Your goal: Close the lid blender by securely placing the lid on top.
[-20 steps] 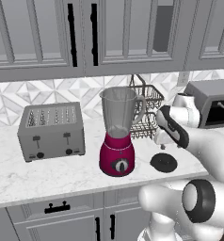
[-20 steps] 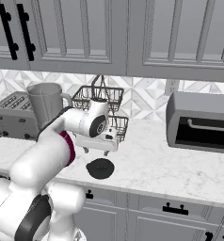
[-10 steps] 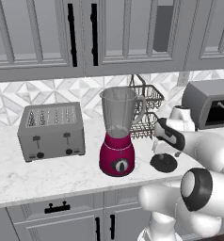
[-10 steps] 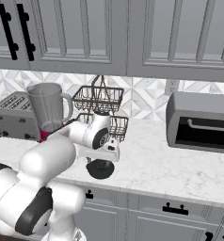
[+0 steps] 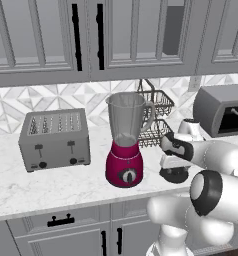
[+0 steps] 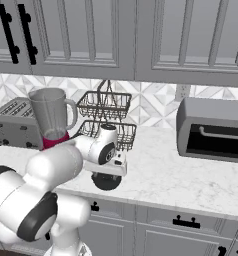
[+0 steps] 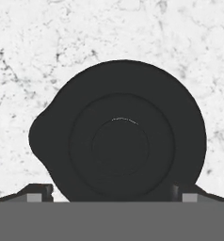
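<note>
Right now the lid [image 7: 118, 141] lies flat on the white marble counter [image 5: 51, 182], a black disc with raised concentric rings and a small tab sticking out on one side in the hand view. It sits to the right of the blender [image 5: 125, 142] in the left base view, near but not touching it, close to the counter's front edge. The gripper [image 7: 111, 194] hangs straight over the lid, pointing down; its fingertips [image 7: 36, 193] show spread wide, both above the disc, less far apart than the lid is wide. Fingers are not pinching anything. Whether the tips touch the lid's rim cannot be told; the disc's lower part is cut off at the frame bottom. In the right base view the hand [image 6: 110, 167] covers only the lid's back edge, most of the lid [image 6: 106, 181] showing beneath it.

Blender stands upright on the counter, magenta base with black dial facing front, clear grey jar open on top, handle to the right in the left base view. Grey toaster [image 5: 53, 139] sits left of the blender, apart from it. Black wire rack [image 6: 105, 117], two tiers, stands behind the lid against the patterned backsplash. Grey toaster oven [image 6: 212, 130] sits further right on the counter. Grey cabinets [image 5: 91, 35] above, drawers [image 5: 58, 220] with black handles below.
</note>
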You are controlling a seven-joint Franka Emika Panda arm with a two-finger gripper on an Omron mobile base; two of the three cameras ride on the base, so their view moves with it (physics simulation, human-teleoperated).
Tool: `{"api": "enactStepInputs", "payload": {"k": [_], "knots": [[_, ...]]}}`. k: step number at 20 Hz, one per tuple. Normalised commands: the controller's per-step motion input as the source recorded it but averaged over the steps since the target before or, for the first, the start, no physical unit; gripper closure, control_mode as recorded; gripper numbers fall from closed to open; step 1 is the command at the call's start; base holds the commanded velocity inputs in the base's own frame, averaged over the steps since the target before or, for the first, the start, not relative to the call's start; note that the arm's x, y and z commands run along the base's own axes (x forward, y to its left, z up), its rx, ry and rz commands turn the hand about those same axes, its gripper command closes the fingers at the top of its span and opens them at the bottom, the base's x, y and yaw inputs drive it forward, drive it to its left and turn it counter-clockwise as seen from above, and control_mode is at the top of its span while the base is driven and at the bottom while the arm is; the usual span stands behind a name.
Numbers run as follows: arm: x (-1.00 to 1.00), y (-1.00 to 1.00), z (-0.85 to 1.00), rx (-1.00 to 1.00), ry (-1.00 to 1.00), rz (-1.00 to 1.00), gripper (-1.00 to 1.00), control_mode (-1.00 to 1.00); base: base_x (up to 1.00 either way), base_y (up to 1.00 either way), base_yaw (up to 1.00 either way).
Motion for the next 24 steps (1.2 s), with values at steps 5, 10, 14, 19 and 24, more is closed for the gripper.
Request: {"api": "enactStepInputs", "payload": {"k": [5, 10, 14, 19, 24], "knots": [[0.12, 0.0, -0.07, 0.0, 0.0, 0.0, -1.0, -1.0, 0.0, 0.0, 0.0], [0.16, 0.0, -0.14, 0.0, 0.0, 0.0, -1.0, -1.0, 0.0, 0.0, 0.0], [0.14, -0.01, -0.21, 0.0, -0.01, 0.0, -1.0, -1.0, 0.0, 0.0, 0.0], [0.07, -0.03, -0.16, 0.0, 0.0, 0.0, 1.0, -1.0, 0.0, 0.0, 0.0], [0.0, 0.0, -0.33, 0.0, 0.0, 0.0, 1.0, -1.0, 0.0, 0.0, 0.0]]}}
